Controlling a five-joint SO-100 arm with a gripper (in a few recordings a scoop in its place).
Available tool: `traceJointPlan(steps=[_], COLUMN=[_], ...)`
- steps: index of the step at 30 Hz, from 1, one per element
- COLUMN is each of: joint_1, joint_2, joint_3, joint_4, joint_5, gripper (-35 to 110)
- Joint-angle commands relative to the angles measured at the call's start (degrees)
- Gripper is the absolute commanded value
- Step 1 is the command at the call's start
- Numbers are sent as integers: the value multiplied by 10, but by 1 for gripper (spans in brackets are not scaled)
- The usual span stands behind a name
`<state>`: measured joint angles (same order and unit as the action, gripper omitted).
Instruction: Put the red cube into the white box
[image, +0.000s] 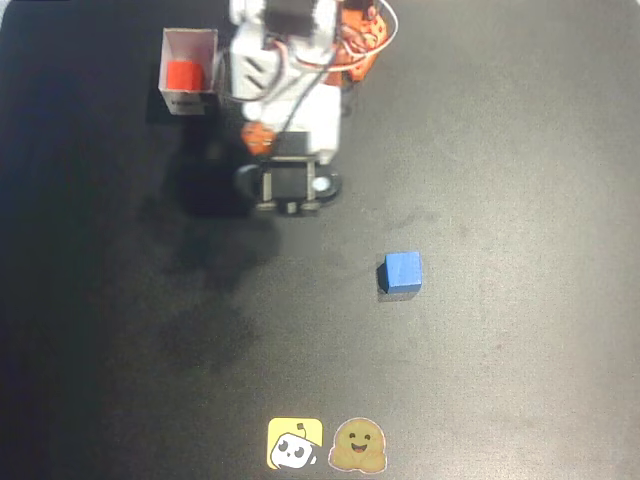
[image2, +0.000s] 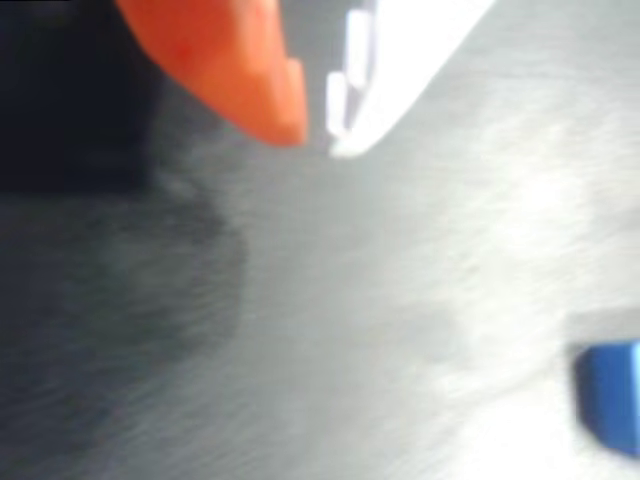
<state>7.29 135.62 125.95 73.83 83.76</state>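
In the overhead view the red cube rests inside the white box at the table's top left; a dark label shows on the box's near wall. My arm is folded just right of the box, apart from it. In the wrist view my gripper hangs over bare table, its orange finger and white finger almost meeting at the tips with nothing between them.
A blue cube sits alone right of centre on the dark table, and its edge shows at the wrist view's lower right. Two flat stickers lie at the front edge.
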Motion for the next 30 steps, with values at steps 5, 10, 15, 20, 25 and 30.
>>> traceJointPlan(steps=[5, 10, 15, 20, 25, 30], joint_1=[-33, -31, -27, -28, -27, -24], joint_2=[126, 175, 272, 475, 475, 468], joint_3=[88, 137, 229, 362, 403, 432], joint_4=[-2, 8, 9, 47, 40, 21], joint_5=[-2, -4, -2, 0, -11, -13], gripper=[0, 0, 0, 0, 0, 0])
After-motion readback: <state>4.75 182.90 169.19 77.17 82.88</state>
